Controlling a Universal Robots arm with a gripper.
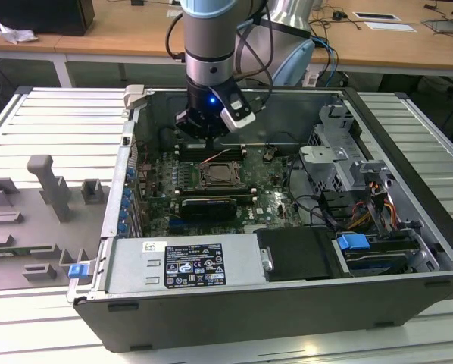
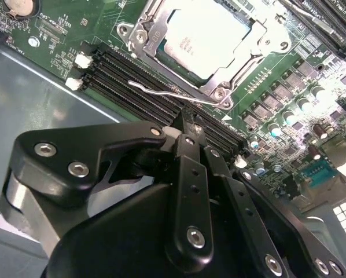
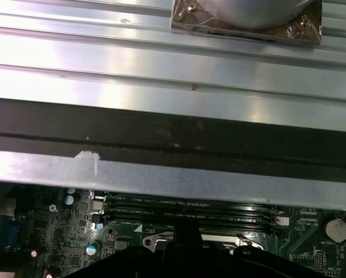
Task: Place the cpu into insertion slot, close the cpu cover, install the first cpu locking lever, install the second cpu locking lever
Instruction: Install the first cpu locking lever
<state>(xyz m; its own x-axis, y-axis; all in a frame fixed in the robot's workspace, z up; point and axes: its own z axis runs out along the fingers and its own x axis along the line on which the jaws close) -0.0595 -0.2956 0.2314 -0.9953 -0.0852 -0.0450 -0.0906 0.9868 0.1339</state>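
The cpu (image 2: 205, 37) lies flat in the insertion slot (image 1: 219, 174) on the green motherboard. The silver cpu cover (image 2: 144, 29) is folded down around it. A thin silver locking lever (image 2: 161, 92) runs along the socket's edge, and its hooked end sticks out over the memory slots. My gripper (image 2: 186, 120) hangs just above that lever with its black fingers together and nothing between them. In the exterior view the gripper (image 1: 210, 135) stands inside the open case, just behind the socket.
Long black memory slots (image 2: 127, 81) lie between gripper and socket. A black card (image 1: 207, 206), the power supply (image 1: 189, 262), a drive cage (image 1: 332, 163) and cables (image 1: 378, 205) crowd the case. The case wall (image 3: 173, 133) rises close behind. Grey fixtures (image 1: 48, 189) stand at the exterior view's left.
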